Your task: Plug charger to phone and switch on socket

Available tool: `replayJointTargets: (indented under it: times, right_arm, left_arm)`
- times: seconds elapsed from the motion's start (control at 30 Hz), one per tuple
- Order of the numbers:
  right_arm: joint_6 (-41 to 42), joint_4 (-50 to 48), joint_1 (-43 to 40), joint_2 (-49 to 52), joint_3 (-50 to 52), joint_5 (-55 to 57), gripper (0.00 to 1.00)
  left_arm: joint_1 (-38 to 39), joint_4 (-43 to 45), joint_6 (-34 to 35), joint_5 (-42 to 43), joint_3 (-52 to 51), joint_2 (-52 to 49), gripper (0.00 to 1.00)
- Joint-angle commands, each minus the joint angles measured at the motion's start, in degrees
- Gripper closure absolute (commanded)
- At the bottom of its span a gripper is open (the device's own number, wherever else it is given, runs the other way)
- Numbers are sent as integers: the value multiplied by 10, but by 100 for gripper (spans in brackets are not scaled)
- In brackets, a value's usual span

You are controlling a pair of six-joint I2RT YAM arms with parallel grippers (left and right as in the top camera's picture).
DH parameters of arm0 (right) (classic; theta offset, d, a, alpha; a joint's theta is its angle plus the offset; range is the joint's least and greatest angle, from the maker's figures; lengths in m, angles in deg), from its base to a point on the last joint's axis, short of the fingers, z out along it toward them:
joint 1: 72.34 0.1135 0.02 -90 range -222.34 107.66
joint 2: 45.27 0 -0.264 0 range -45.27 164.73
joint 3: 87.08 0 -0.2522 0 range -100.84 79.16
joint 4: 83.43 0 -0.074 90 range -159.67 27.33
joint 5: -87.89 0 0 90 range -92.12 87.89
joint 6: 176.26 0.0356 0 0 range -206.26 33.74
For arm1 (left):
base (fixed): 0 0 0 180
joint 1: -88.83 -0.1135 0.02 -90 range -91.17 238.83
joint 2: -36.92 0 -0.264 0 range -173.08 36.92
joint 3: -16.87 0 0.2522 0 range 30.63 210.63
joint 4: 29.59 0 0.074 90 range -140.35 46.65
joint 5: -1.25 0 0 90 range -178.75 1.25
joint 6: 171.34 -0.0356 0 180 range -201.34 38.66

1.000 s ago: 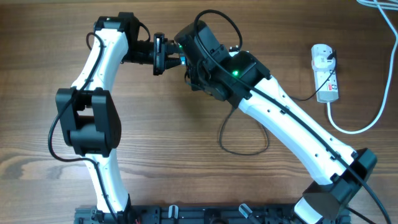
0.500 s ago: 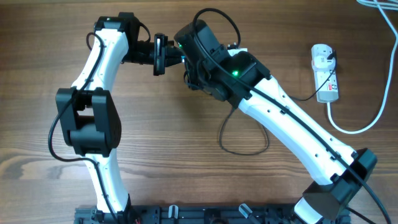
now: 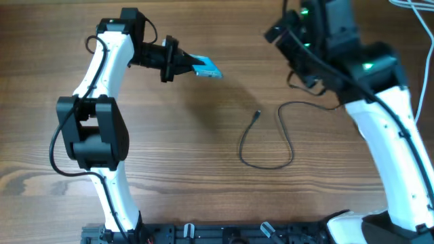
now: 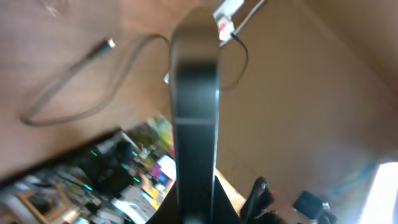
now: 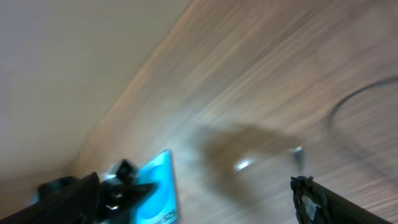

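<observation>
My left gripper (image 3: 182, 64) is shut on the phone (image 3: 206, 68) and holds it above the table, cyan screen lit. In the left wrist view the phone (image 4: 194, 112) shows edge-on as a dark slab between the fingers of that gripper (image 4: 196, 208). The charger (image 3: 266, 163) lies looped on the table, its connector (image 3: 256, 115) free and apart from the phone. My right gripper (image 3: 279, 34) is open and empty at the back right; its wrist view shows the phone (image 5: 155, 186) between its spread fingers (image 5: 317, 199). The socket (image 4: 226, 10) shows only in the left wrist view.
A thick white cord (image 3: 426, 64) runs along the table's right edge. The right arm (image 3: 380, 115) covers the back right of the table. A black rail (image 3: 203, 234) lines the front edge.
The right gripper opened and swung away from the phone to the back right. The charger's connector now lies loose on the table. The left gripper still holds the phone, shifted slightly.
</observation>
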Motion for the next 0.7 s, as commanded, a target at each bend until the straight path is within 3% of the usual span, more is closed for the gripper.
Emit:
replayJointTargets:
  times: [0.0, 0.2, 0.27, 0.33, 0.43, 0.53, 0.67]
  right_arm:
    - [-208, 64, -29, 21, 4, -15, 0]
    - [-229, 131, -32, 113, 18, -39, 0]
    - [-240, 109, -32, 139, 49, -87, 0]
    - [-238, 73, -32, 148, 88, -113, 1]
    - [-237, 11, -32, 151, 167, -140, 0]
    - [-236, -38, -28, 151, 245, -150, 0]
    - [-235, -85, -1, 163, 311, -148, 1]
  left_arm:
    - [-2, -3, -141, -21, 1, 22, 96]
    - [-2, -13, -269, 42, 1, 68, 96]
    - [-7, -13, -279, -41, 1, 132, 96]
    - [-14, -8, -270, -180, 1, 195, 96]
    - [-24, -9, -133, -458, 1, 253, 96]
    - [-25, -18, -107, -550, 1, 252, 96]
    - [-24, -19, -79, -554, 0, 235, 96]
